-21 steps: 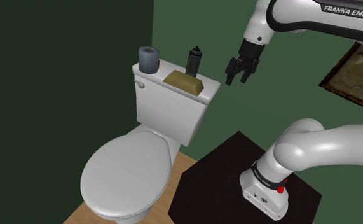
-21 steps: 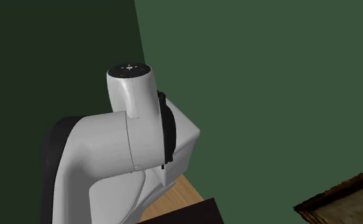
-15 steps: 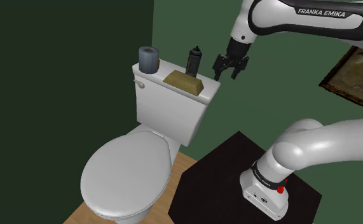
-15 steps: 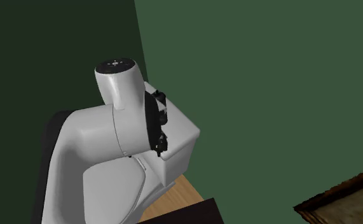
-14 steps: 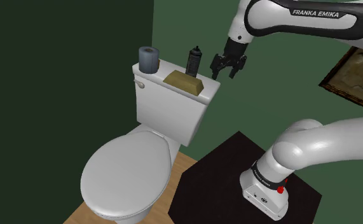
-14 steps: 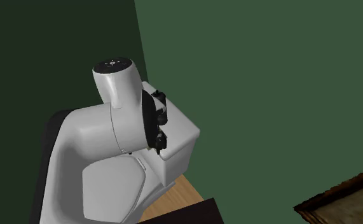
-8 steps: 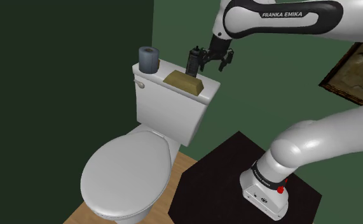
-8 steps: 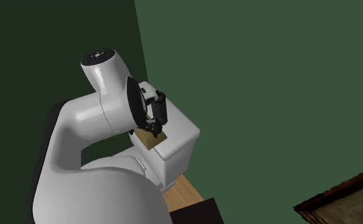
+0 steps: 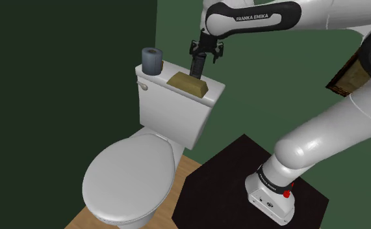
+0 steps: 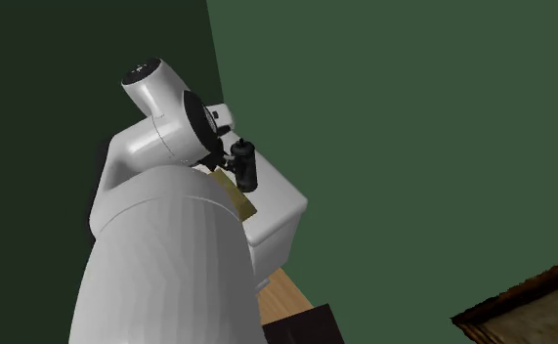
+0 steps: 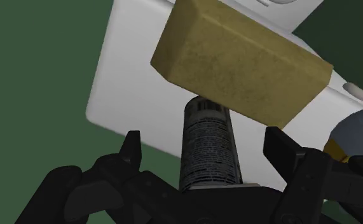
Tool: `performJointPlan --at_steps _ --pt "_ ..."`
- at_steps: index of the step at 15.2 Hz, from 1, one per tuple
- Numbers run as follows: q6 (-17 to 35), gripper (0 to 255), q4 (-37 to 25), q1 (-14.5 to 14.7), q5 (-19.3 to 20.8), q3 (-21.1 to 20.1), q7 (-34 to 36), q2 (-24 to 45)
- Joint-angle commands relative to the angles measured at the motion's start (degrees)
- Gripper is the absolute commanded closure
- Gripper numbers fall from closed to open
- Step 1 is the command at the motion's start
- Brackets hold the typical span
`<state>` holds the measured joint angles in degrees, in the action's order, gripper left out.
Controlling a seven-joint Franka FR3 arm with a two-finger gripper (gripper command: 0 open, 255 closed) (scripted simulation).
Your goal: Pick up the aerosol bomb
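**A:** From the shoulder view, where's the can?

**B:** The can [image 9: 195, 66] stands upright on the tank [image 9: 174, 110], at the back by the green wall [image 9: 262, 104]. It's just behind a yellow block [image 9: 188, 82]. A roll [image 9: 152, 60] sits at the tank's other end, toward that view's left. The claw [image 9: 204, 52] hangs right at the can's top.

**A:** Gripping it?

**B:** I can't tell from there, because black claw and black can run together.

**A:** And the second exterior view?

**B:** The white arm [image 10: 169, 264] stands in front of much of the tank. Past it I see what I take for the can [image 10: 245, 168], dark and upright on the tank's top, with the block [image 10: 237, 202] just beside it.

**A:** The wrist view?

**B:** That one settles it. The two fingers [image 11: 133, 147] stand wide apart with the can [image 11: 208, 149] between them. There's a gap on either side and neither finger touches it, so nothing is held. The can's foot rests on the tank, close against the block [image 11: 240, 63].

**A:** So how far along is it?

**B:** I'd say the reach is done and the claw is lined up around the can. What's left is closing on it and lifting it clear. The block sits very near, so I'd want the lift to go straight up
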<state>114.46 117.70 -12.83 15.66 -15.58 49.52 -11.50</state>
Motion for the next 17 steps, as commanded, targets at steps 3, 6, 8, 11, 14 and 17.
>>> performJointPlan --at_steps 3,6,8,11,14,17 --pt "-1.4 0 -9.1 -1.5 7.8 -1.8 10.0 8.4" --pt "-2.9 0 -14.0 -1.6 11.7 -1.9 14.4 12.5" --pt "-1.6 0 -12.7 -1.6 12.0 -1.8 15.0 12.6" --pt "0.4 0 -10.8 -1.7 12.5 -1.7 16.0 12.9" --pt "2.0 0 -9.3 -1.7 13.0 -1.7 16.9 13.2" --pt "2.0 255 -9.2 -1.8 13.0 -1.7 16.9 13.1"
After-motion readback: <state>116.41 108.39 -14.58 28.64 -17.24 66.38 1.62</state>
